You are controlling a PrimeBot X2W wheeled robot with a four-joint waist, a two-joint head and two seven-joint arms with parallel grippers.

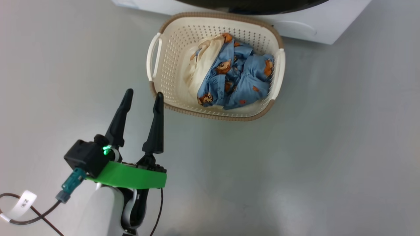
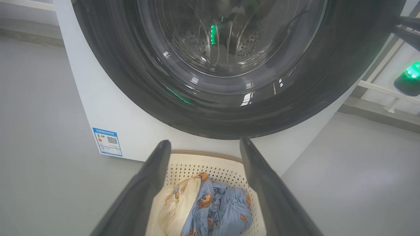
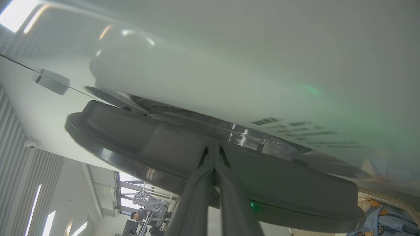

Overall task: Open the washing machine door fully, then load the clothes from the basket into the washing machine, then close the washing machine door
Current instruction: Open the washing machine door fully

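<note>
The washing machine (image 2: 131, 124) stands white behind the basket (image 1: 210, 114), which holds the clothes (image 1: 236, 78), a blue bear-print bundle with a cream piece. The round black washing machine door (image 2: 229, 65) stands partly open. My left gripper (image 1: 144, 94) hovers open and empty just left of the basket's near corner, pointing at the door (image 1: 256, 5). In the left wrist view that gripper (image 2: 205, 141) frames the clothes (image 2: 213, 206). My right gripper (image 3: 215, 147) is shut, its tips at the gap between the door's rim (image 3: 147, 141) and the machine's front. Its fingers (image 2: 408, 32) show at the door's right edge.
Grey floor surrounds the basket, with open room to the right and toward me. A blue-white label (image 2: 107, 141) sits low on the machine's front. A cable (image 1: 29, 216) trails from my left arm. Far off in the room, a person (image 3: 134, 216) sits by some chairs.
</note>
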